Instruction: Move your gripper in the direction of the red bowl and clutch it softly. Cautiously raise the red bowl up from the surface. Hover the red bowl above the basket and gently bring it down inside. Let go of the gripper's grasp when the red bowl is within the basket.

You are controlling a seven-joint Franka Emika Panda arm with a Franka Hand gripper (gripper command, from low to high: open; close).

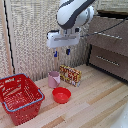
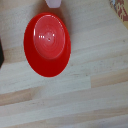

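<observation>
The arm [image 1: 75, 12] enters from the upper edge of the exterior view, its white-and-grey wrist bent so that the gripper [image 1: 61, 52] points straight down. The white boxy hand hangs well above the table, touching nothing. Its two short fingers [image 1: 68, 51] (dark, blue-tipped) stand apart, with nothing between them. The wrist view shows a dark fingertip at its left edge.

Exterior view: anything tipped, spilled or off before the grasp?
Nothing stands out. The red bowl sits upright on the wooden table, empty, apart from the pink cup and patterned box. The basket stands level and looks empty. The gripper hangs above, jaws apart.
</observation>
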